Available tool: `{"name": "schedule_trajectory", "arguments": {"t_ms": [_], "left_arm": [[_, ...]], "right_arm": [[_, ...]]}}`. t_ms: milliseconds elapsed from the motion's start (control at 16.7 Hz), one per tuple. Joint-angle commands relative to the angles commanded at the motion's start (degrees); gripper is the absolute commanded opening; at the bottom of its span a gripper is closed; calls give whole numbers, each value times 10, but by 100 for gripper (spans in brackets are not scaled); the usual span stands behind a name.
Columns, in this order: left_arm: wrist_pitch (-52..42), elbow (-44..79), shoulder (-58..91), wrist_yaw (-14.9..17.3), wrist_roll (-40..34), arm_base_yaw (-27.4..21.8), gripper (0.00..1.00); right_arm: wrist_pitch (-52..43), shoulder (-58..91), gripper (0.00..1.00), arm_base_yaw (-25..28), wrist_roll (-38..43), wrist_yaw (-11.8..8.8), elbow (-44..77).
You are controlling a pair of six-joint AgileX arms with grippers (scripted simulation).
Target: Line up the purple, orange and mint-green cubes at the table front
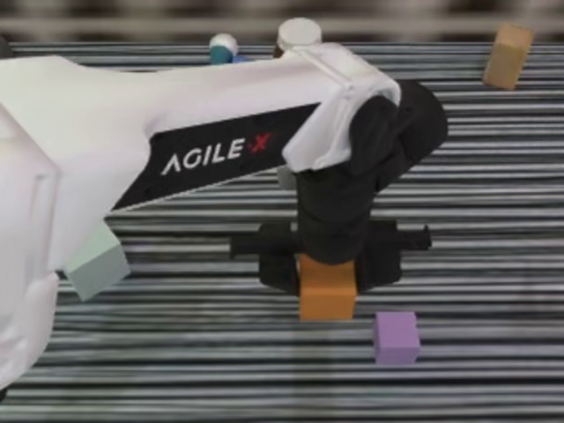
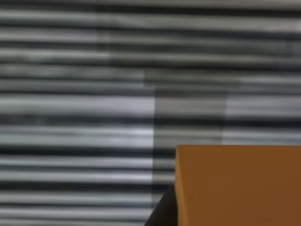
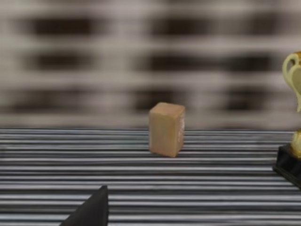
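Orange cube (image 1: 327,288) is held up above the middle of the striped bench (image 1: 493,264), a little toward the front edge in the top view, with the left tool (image 1: 328,264) directly over it. The left arm (image 1: 132,150) reaches in from the top view's left, its white shell with the AGILE X lettering crossing much of the frame, and its black wrist hangs straight above the cube. The dark tool body spreads to both sides of the cube's rear part, so the cube appears to be between the fingers, and though the wrist hides the fingertips, the tool is closed on the cube and holding it. In the left wrist view the orange cube (image 2: 237,184) fills the lower corner against the stripes, with a dark sliver of the tool (image 2: 164,212) beside it.

The purple cube (image 1: 396,337) lies just beside the orange one, toward the top view's right and slightly nearer the front, the two apart. The mint-green cube (image 1: 97,264) rests at the top view's left, partly covered by the left arm's shell, well apart from the other two.

A tan block (image 1: 508,55) stands at the far right of the bench, and it shows upright in the right wrist view (image 3: 166,129), with a gold trophy on a black base (image 3: 292,117) at that picture's edge. Two round-topped objects, one white (image 1: 299,33) and one teal with a white cap (image 1: 223,48), stand at the far edge. Of the right tool only a dark tip (image 3: 91,209) shows, and its state cannot be told.
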Motion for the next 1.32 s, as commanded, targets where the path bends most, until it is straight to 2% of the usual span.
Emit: {"name": "schedule_trajectory", "arguments": {"t_ms": [420,720,1320], "left_arm": [[125,-86,35,0,-1,-2,0],[138,-97,40,0,-1,-2,0],[138,-97,40,0,-1,-2,75]], "right_arm": [[0,0,100,0,0,0,0],[0,0,100,0,0,0,0],[0,0,100,0,0,0,0]]}}
